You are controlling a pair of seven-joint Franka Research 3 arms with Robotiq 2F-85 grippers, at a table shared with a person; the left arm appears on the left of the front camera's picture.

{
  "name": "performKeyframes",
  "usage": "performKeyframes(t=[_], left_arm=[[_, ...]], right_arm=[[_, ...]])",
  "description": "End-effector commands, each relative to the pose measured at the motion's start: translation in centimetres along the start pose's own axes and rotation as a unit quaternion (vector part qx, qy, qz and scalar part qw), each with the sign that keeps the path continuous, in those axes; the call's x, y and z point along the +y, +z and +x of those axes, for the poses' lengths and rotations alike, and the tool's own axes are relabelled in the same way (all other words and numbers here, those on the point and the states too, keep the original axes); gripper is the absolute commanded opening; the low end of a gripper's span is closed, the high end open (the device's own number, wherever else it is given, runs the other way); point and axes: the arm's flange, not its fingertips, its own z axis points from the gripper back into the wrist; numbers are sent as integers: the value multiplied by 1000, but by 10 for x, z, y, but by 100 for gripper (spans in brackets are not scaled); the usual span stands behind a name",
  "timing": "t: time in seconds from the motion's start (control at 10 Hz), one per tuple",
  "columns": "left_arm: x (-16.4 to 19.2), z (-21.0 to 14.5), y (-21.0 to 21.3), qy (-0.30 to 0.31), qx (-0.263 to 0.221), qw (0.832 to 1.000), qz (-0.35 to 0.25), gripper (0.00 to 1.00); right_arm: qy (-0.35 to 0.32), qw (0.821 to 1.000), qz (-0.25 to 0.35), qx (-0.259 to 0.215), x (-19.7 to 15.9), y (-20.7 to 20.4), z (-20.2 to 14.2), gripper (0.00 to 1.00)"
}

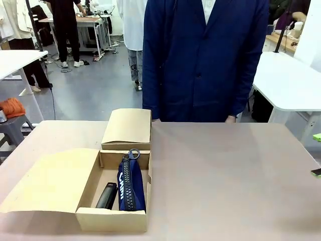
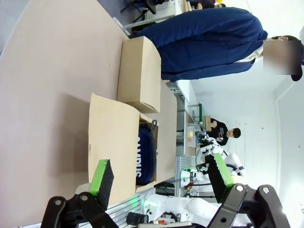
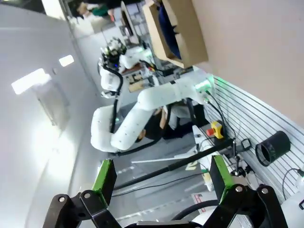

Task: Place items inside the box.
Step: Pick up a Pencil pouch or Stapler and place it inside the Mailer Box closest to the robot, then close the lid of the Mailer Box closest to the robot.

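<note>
The tan cardboard box (image 1: 111,218) lies at the table's near left. It is open, with the flap (image 1: 52,181) folded out to the left. Inside it the navy "CAMPUS" pouch (image 1: 131,185) stands on edge, beside a black stapler (image 1: 107,196). A second box (image 1: 128,128) behind is closed by its lid. In the left wrist view the box (image 2: 111,142) and the navy pouch (image 2: 145,159) lie ahead of my left gripper (image 2: 161,178), which is open and empty. My right gripper (image 3: 161,180) is open and empty, off the table's edge, with the box (image 3: 171,31) far away.
A person in a dark blue coat (image 1: 205,60) stands at the far side of the table (image 1: 225,175). White tables (image 1: 291,85) stand behind on both sides. The other white arm (image 3: 142,114) shows in the right wrist view.
</note>
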Motion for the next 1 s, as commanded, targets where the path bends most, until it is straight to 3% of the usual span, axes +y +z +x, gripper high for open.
performKeyframes(t=[0.0,0.9], left_arm=[[0,-1,-1,-8,-2,1000,-9,100],[0,-1,-1,-8,-2,1000,-9,100]], right_arm=[[4,1000,-14,7,15,-6,3,100],[4,1000,-14,7,15,-6,3,100]])
